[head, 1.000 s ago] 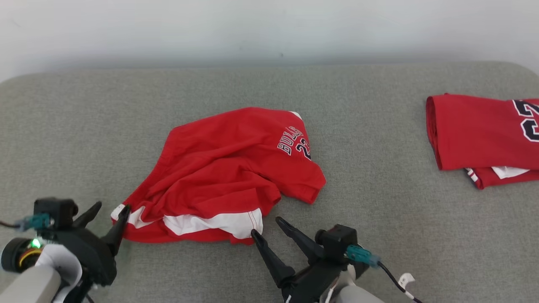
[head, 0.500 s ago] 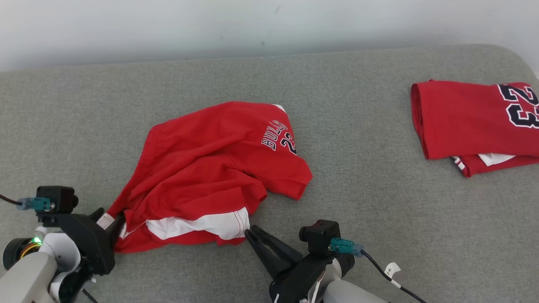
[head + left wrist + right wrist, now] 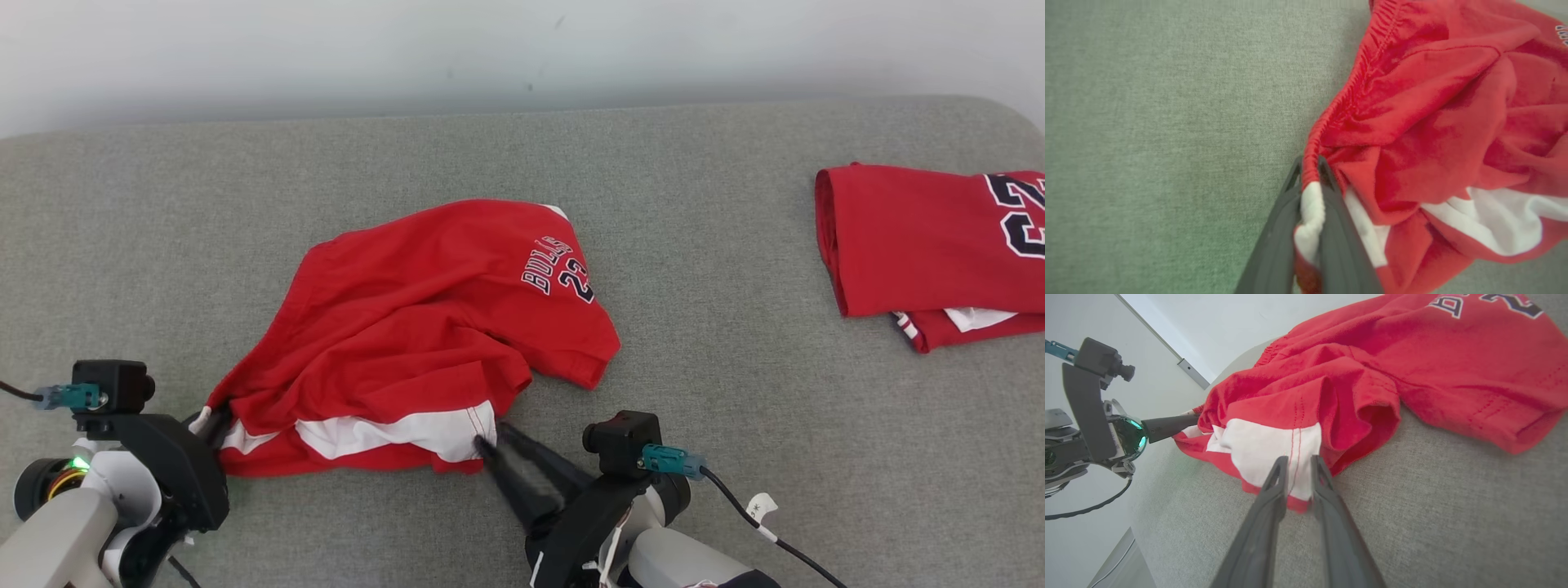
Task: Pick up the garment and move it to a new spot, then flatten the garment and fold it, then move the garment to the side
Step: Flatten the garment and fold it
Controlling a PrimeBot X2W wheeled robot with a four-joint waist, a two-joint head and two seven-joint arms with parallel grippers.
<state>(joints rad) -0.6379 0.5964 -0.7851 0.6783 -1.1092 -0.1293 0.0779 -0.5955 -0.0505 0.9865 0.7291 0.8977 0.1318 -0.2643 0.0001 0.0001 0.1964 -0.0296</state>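
A crumpled red garment with white trim and navy lettering lies in the middle of the grey padded surface. My left gripper is shut on its near left corner; the left wrist view shows a white and red fold of the garment pinched between the dark fingers of the left gripper. My right gripper is partly open at the white hem at the near right corner, and in the right wrist view the right gripper has its fingers apart at that hem of the garment.
A second red garment lies folded at the far right of the grey surface, partly cut off by the picture's edge. A pale wall runs behind the surface. The left arm appears in the right wrist view.
The left gripper has gone from open beside the garment's near left corner to shut on it, and the right gripper from open to partly open at the near right corner. The near hem is gathered slightly. The head camera has shifted a little.
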